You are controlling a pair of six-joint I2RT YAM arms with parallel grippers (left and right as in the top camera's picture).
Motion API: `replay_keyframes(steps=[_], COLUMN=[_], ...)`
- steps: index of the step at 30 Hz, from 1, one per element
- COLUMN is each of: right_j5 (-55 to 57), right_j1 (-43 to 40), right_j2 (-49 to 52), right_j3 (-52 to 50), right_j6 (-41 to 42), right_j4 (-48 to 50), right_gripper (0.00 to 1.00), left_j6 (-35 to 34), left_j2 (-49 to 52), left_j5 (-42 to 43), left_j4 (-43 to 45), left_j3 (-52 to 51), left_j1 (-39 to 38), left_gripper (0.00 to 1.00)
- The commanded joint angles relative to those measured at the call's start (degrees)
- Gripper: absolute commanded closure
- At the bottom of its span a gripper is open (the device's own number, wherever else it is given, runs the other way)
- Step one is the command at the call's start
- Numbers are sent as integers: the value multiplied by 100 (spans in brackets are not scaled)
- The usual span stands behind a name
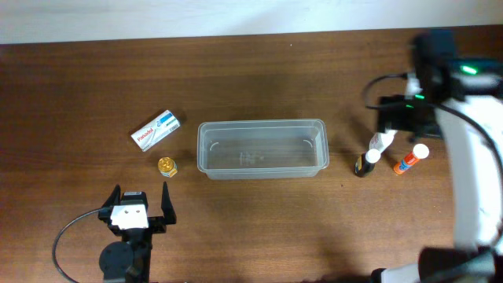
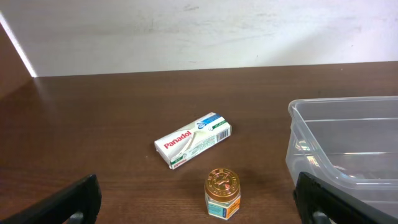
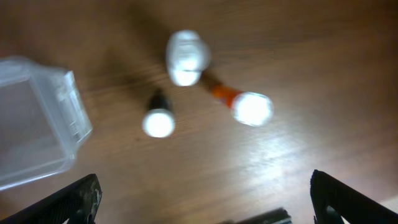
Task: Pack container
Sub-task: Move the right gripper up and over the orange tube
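1. Left gripper (image 1: 141, 191) is released and holds nothing; a jar (image 2: 222, 193) sits just ahead.
2. Right gripper (image 3: 208, 202) is released; a white bottle (image 3: 186, 57) lies ahead.
3. Container (image 1: 261, 123) sits ahead-right of the left jaws.

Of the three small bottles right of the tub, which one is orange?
The orange bottle, farthest from the container; the dark bottle and white bottle are nearer it.

The container (image 1: 262, 148), a clear shallow plastic tub with rounded corners and a rimmed edge, sits upright at the centre of the overhead frame. It lies lengthwise, left to right, and it's open-topped with nothing inside.
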Motion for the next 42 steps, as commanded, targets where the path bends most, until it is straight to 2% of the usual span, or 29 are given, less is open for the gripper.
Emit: replay_keyframes(steps=[1,6,12,15,32,42], right_j5=[-7,-1069,-1088,-1084,-1088,-1266], right_j1=[-579,-1513,-1996,-1998,-1993,-1993], right_j2=[-444,-492,-378,-372,-267,280], right_j3=[118,116,-20,-229,-2031,-2140], right_j6=[-101,-647,-643,-645,-645,-647], right_j4=[-70,-101,11,125,1709,2031], right_gripper=[2,2,11,13,14,15], left_j6=[94,94,94,94,94,94], left_j2=[-50,-50,-50,-50,-50,-50], left_j5=[-37,-37,-39,-37,-39,-39], left_j4=[24,24,24,24,24,24], left_j3=[-50,-50,-50,-50,-50,-50], left_j1=[28,28,26,26,28,26], left_gripper=[1,1,1,1,1,1])
